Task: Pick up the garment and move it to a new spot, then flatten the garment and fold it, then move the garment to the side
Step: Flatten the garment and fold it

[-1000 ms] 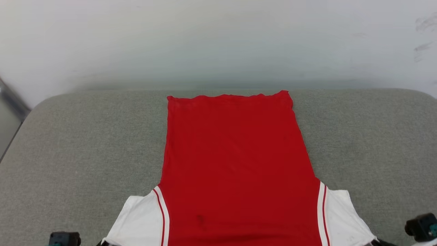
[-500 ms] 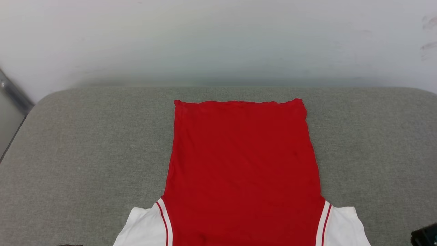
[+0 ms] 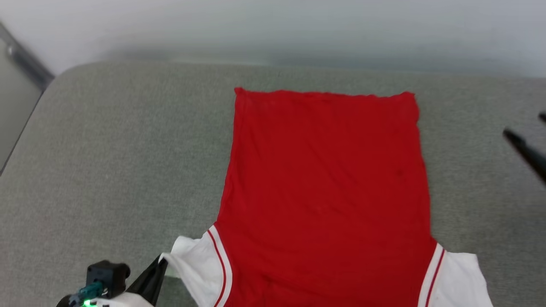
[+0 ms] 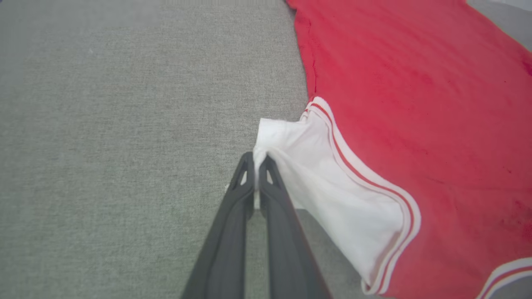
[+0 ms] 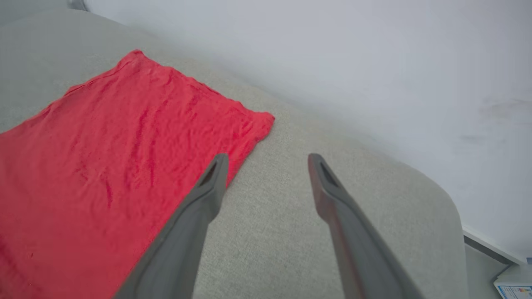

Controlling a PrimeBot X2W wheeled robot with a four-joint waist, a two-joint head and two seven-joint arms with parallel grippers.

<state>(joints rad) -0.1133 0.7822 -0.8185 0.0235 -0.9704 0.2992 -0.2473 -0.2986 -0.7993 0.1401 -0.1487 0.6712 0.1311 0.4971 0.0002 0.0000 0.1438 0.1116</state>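
Up close, left gripper (image 4: 257, 160) pinches the garment (image 4: 415, 104) by its white sleeve; right gripper (image 5: 268, 160) hangs spread near the hem.

No readable text, labels or numbers.

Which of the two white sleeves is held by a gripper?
The left sleeve: the left gripper pinches its outer edge. The right sleeve lies flat, untouched.
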